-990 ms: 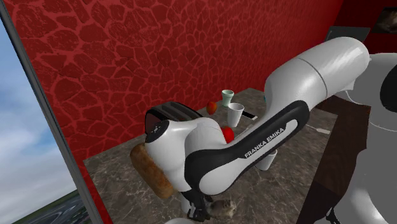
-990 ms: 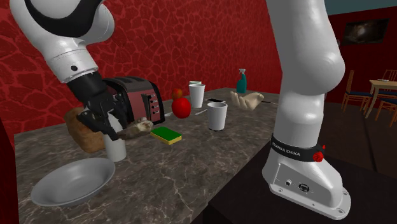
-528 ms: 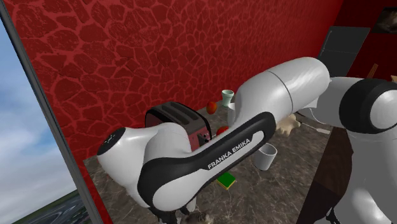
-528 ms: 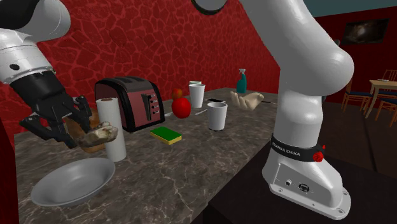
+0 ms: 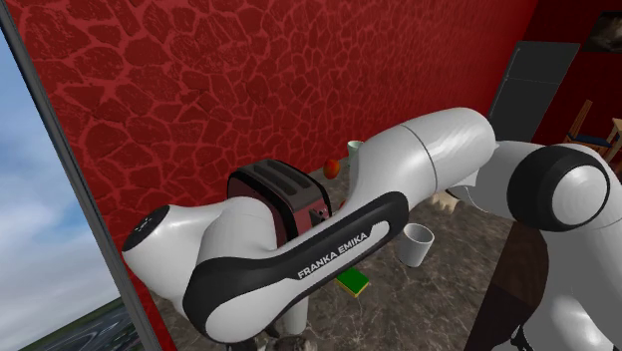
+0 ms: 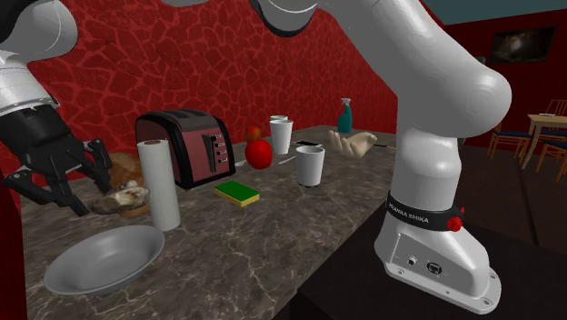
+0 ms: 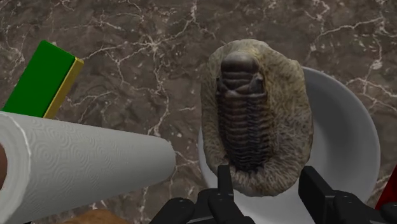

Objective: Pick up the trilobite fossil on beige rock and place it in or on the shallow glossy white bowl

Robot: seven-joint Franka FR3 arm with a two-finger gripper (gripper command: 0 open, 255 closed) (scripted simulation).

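The pick looks done: the pincer (image 7: 270, 189) grips the fossil (image 7: 257, 108), clear of the tabletop (image 7: 146, 51) and above the bowl (image 7: 347, 146), leaving only lowering and release.

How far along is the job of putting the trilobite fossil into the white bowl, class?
Done: the brown trilobite fossil on beige rock is off the dark marble counter, clasped in the black gripper. In hand: it hangs partly over the shallow glossy white bowl. Left: lower it and release.
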